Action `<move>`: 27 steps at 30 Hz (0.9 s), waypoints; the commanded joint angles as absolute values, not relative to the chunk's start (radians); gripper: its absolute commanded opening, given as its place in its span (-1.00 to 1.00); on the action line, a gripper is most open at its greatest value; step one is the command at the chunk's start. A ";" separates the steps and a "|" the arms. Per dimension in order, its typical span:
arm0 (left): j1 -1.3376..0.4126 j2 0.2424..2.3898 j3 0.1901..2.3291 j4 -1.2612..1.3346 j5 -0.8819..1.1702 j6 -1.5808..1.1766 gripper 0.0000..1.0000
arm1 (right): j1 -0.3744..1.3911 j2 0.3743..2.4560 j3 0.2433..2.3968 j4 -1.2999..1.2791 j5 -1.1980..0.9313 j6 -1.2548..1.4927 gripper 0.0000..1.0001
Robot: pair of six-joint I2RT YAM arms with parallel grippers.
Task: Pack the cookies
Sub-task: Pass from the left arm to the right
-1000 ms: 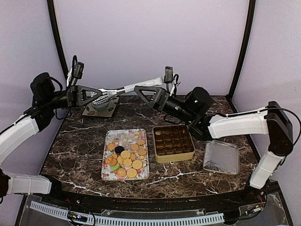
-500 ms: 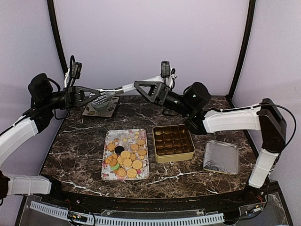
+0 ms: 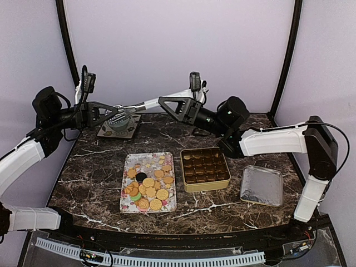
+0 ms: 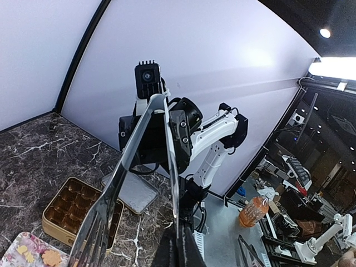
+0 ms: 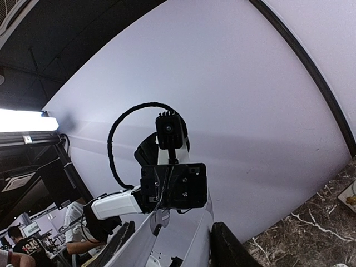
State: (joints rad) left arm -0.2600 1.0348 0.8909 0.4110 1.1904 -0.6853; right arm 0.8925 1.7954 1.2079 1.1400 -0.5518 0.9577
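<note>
Lying flat and face-up in the overhead view, the cookies are small round discs, mostly golden with ribbed swirl faces, one dark brown, one green. They sit in a rectangular flower-patterned tray. Being round, single pieces show no heading. The group runs along the tray's long axis, near edge to far, and is thickest at the near end.
- Gold square tin, with brown paper cups in a grid, just right of the tray.
- Clear rectangular lid, further right.
- All rest on a dark veined marble table.
- Metal tongs hang in the air beyond the tray, long axis left to right, spanning left gripper and right gripper.
- The cookies lie well apart from tongs and grippers, lower and nearer the arm bases.
- The left gripper's fingers are closed onto the tongs' slotted blade end.

Left wrist view:
- The tongs are polished steel, with two arms spread at the slotted blades near the camera and meeting at the far hinge by the right gripper.
- Below lie the tin, the lid and a tray corner with a few cookies.

Right wrist view:
- The right fingers stand partly open with the tongs' two shiny arms between them. Whether they press on the metal cannot be told.
- The left gripper faces the camera end-on.
- A strip of marble table shows at the right.
</note>
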 commanded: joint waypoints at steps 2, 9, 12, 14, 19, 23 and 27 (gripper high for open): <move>-0.265 1.015 0.881 0.359 1.191 -0.580 -1.00 | 0.904 1.733 1.216 1.034 -0.553 0.879 -0.12; -0.265 1.014 0.904 0.147 1.135 -0.414 -0.58 | 0.905 1.647 1.208 0.792 -0.450 0.697 -0.19; -0.264 1.014 0.924 0.045 1.104 -0.328 -0.25 | 0.905 1.612 1.190 0.701 -0.404 0.633 -0.26; -0.258 1.015 0.950 -0.042 1.059 -0.259 -0.10 | 0.905 1.603 1.173 0.657 -0.376 0.595 -0.29; -0.186 1.048 0.987 -0.223 1.003 -0.147 0.19 | 0.932 1.561 1.160 0.490 -0.268 0.486 -0.41; -0.081 1.122 1.025 -0.406 0.978 -0.003 0.31 | 0.965 1.587 1.164 0.430 -0.194 0.436 -0.43; -0.039 1.203 1.052 -0.565 0.844 0.153 0.32 | 1.019 1.689 1.248 0.359 -0.118 0.363 -0.45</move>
